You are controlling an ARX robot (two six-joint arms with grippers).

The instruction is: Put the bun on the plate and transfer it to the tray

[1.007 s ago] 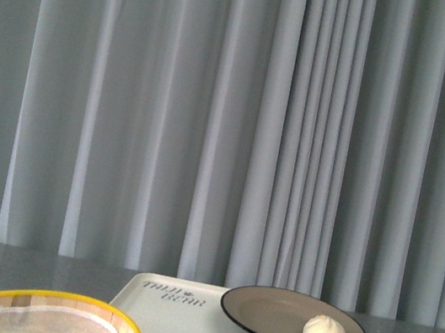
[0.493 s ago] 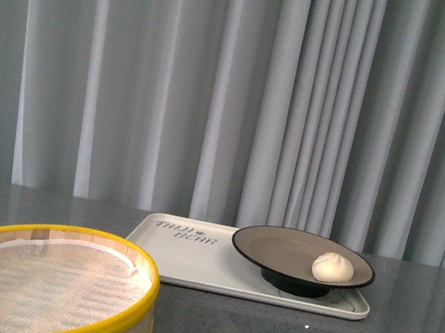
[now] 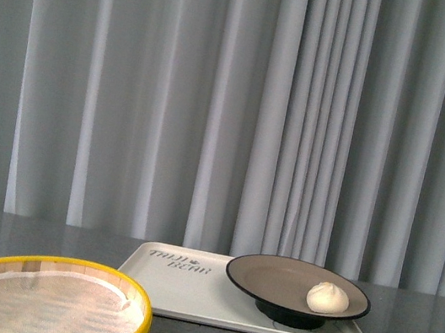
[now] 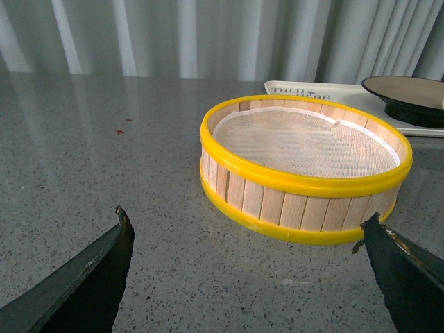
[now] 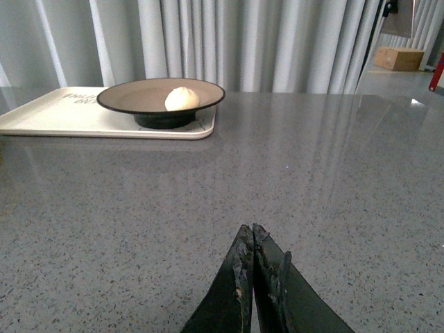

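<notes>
While the right gripper (image 5: 252,239) has its two dark fingers pressed together with nothing between them, the left gripper (image 4: 246,232) stands spread wide and empty, both above bare grey table (image 5: 312,180); in the left wrist view the yellow-rimmed steamer basket (image 4: 305,170) sits just beyond the parted fingertips; in the front view that basket (image 3: 37,302) lies at 7 o'clock; the tray (image 3: 185,288) lies near 5 o'clock, close before the grey curtain (image 3: 174,99); the plate (image 3: 280,280) rests on the tray's right half; the bun (image 3: 328,298) sits inside the plate, toward its 3 o'clock edge.
</notes>
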